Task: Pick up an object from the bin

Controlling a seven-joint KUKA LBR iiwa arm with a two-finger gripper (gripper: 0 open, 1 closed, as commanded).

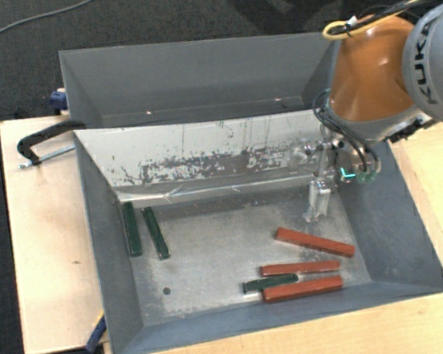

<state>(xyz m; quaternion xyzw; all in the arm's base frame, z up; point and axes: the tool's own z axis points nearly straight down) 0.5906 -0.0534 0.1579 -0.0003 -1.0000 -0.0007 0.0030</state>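
Observation:
My gripper (319, 204) hangs at the right of the bin, near the back wall, its metal fingers pointing down with nothing between them. Just below and to its right a red-brown bar (313, 242) lies slanted on the bin floor, a short way from the fingertips. Two more red-brown bars (300, 268) (302, 288) lie flat near the front wall, under the slanted one. A dark green bar (258, 285) pokes out to the left between those two.
Two dark green bars (132, 228) (156, 232) lie side by side at the left of the bin. A small dark speck (166, 291) sits on the floor at front left. The arm's orange cover stands over the bin's right back corner.

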